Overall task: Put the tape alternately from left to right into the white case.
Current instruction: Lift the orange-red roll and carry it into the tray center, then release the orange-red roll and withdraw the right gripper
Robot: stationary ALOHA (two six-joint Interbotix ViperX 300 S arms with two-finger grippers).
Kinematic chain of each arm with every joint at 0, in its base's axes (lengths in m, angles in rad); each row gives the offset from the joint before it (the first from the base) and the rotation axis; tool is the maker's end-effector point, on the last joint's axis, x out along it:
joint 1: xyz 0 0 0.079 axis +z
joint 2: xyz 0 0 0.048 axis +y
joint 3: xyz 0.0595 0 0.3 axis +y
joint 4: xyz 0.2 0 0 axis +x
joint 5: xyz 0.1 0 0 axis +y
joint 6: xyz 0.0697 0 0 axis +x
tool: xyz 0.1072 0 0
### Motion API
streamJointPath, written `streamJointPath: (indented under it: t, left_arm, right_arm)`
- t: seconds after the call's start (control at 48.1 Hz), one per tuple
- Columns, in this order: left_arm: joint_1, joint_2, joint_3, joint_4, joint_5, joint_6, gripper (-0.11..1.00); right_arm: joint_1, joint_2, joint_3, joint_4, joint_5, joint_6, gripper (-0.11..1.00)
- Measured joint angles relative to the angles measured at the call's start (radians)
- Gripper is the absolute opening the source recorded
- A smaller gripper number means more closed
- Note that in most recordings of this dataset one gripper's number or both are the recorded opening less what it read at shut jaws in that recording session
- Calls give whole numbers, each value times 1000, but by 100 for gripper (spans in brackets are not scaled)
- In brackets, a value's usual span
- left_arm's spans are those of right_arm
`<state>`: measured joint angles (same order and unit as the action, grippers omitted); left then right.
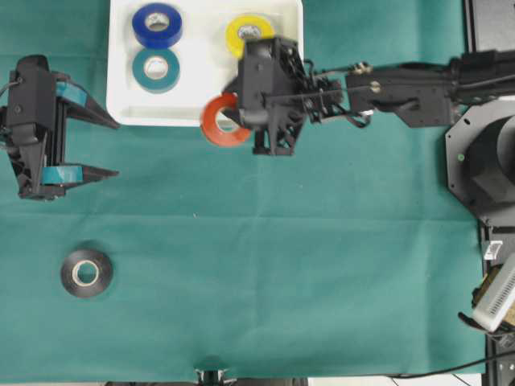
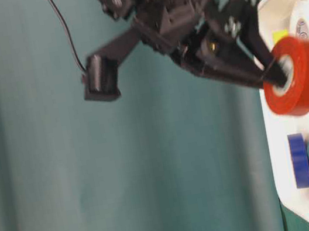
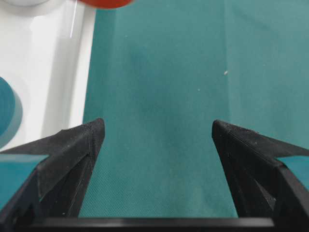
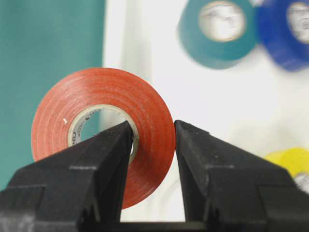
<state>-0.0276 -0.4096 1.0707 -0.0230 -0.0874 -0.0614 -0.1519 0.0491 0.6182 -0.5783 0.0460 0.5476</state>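
our right gripper (image 4: 152, 133) pinches one wall of the red roll (image 4: 104, 130), hanging over the white case (image 1: 129, 112) rim; released here, it could tip out; left gripper (image 1: 109, 146) gapes, empty.

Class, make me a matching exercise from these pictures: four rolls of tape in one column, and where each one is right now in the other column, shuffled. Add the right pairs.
Column one:
1. red-orange roll
2. black roll
3. teal roll
4. yellow roll

Column two:
A. lying alone on the green cloth, outside the white case
B. in the case, next to the blue roll
C. pinched through its wall by the right tool, over the case's edge
D. in the case, partly hidden by the right arm in the overhead view

Pairs: 1-C, 2-A, 3-B, 4-D
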Motion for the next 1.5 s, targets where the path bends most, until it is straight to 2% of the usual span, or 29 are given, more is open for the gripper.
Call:
streamJointPath:
  t: [0.374, 0.999, 1.082, 1.207, 1.248, 1.498]
  left_arm:
    - [-2, 3, 0, 0, -2, 2, 97]
    - [-2, 3, 0, 2, -2, 2, 97]
    - [-2, 3, 0, 0, -2, 2, 97]
    - [0, 3, 0, 0, 0, 2, 97]
    - [-2, 3, 0, 0, -2, 2, 97]
    - [-2, 3, 0, 0, -2, 2, 97]
  right_arm:
    - [-87, 78, -75, -5, -37, 0, 2]
    - [-92, 94, -86, -23, -37, -2, 3]
    - [-92, 94, -86, -25, -37, -2, 16]
    - [-92, 94, -86, -25, -37, -2, 50]
    - [-92, 94, -86, -25, -37, -2, 58]
    - [-92, 94, -86, -25, -37, 2, 58]
